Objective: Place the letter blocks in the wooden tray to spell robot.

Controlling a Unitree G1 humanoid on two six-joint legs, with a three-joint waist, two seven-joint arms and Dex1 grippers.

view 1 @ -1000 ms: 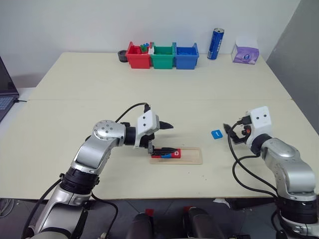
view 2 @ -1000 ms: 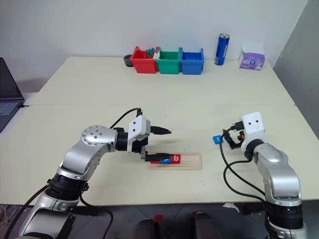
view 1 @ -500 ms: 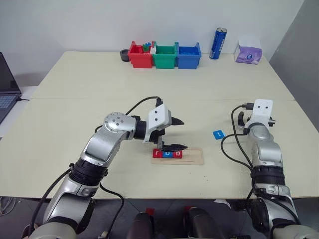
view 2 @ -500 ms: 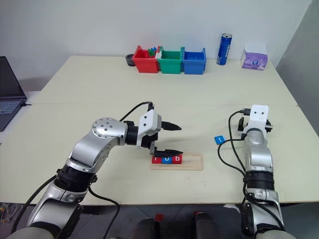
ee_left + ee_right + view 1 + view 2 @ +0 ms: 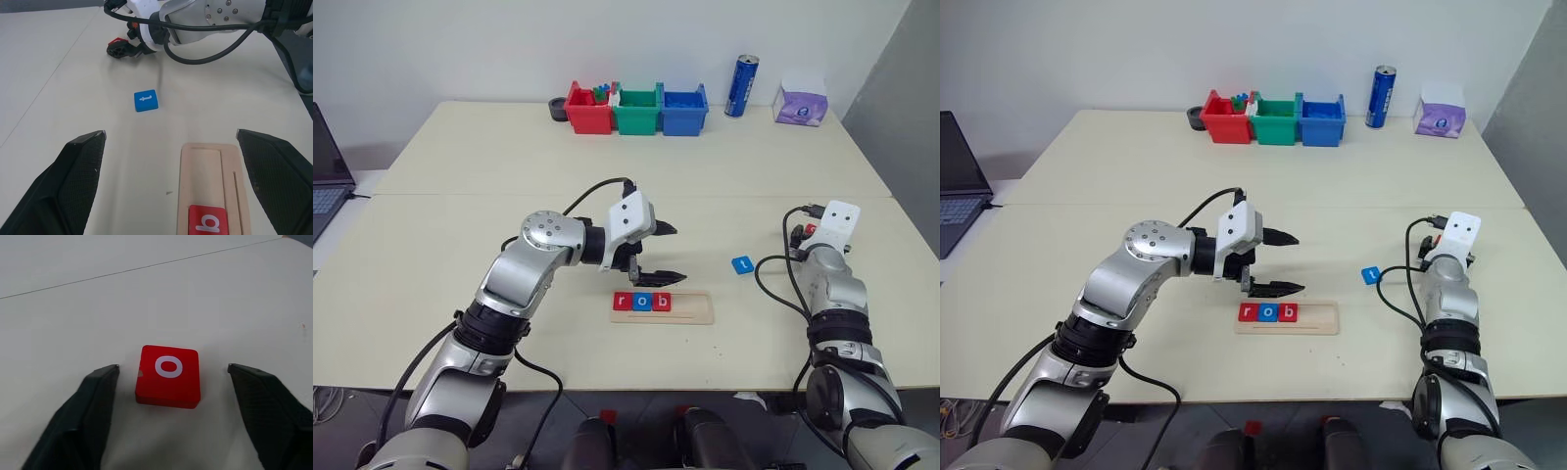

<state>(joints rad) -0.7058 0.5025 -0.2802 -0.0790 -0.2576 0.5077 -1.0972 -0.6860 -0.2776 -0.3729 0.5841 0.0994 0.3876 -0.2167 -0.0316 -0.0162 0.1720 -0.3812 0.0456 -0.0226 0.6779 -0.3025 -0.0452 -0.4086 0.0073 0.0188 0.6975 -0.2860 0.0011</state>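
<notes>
Pale wood first: your wooden tray (image 5: 663,307) lies flat on the cream table (image 5: 460,235), and its left part holds three letter blocks in a row, red "r" (image 5: 623,302), blue "o" (image 5: 642,302) and red "b" (image 5: 662,302), touching edge to edge. You've got the right part of the groove bare.

Off to the tray's right, well apart from it, a blue "t" block (image 5: 741,264) sits loose on the table. Your right wrist view shows a red "o" block (image 5: 168,376), a flat rounded-corner square, lying between the two black fingers of your right gripper (image 5: 171,396), fingers spread and touching nothing.

Your left gripper (image 5: 662,251) hovers well above the tray's left end, jaws wide apart and empty.

Along the far edge you see three plastic bins, red (image 5: 586,113), green (image 5: 635,112) and blue (image 5: 682,112); small pieces poke out of the red one, too small to make out. A laptop (image 5: 327,176) is cut off at the left edge.
</notes>
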